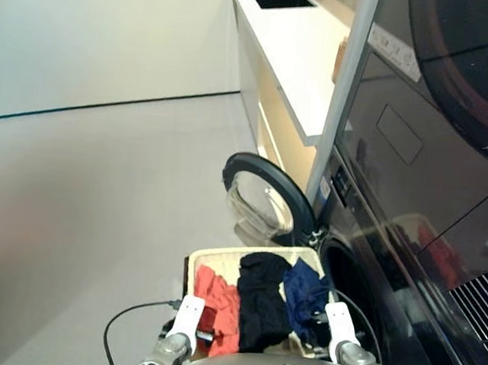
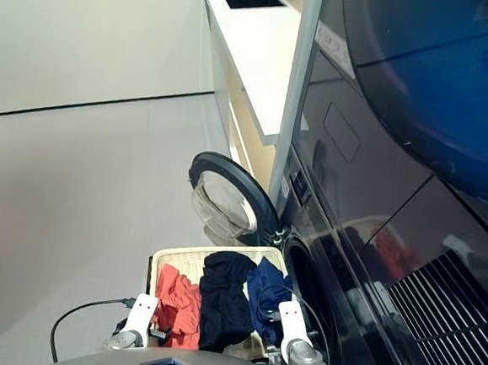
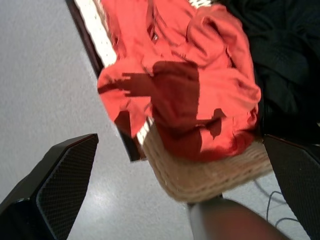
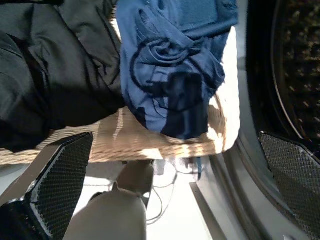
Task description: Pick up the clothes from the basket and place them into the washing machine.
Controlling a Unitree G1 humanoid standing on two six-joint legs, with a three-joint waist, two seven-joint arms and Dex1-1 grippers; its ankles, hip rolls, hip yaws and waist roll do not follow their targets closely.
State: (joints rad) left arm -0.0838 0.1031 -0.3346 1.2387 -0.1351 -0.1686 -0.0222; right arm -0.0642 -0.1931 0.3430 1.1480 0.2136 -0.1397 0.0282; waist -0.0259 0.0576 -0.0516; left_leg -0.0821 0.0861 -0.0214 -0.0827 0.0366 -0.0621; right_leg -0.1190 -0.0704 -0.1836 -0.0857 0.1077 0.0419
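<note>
Overhead, I see the basket (image 1: 194,261) holding red-orange (image 1: 217,307), black (image 1: 260,298) and navy (image 1: 304,295) clothes beside the washing machine (image 1: 350,280), door (image 1: 264,197) open. Left wrist: left gripper (image 3: 175,190) spread above red-orange. Right wrist: right gripper (image 4: 175,175) spread above navy.

A red-orange garment (image 3: 195,75) drapes over the basket (image 3: 210,177) rim, beside black cloth (image 3: 280,55).

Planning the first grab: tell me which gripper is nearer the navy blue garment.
Right. The right gripper hangs open at the navy blue garment's near edge; the left gripper, also open, is across the basket beside the red-orange garment.
</note>
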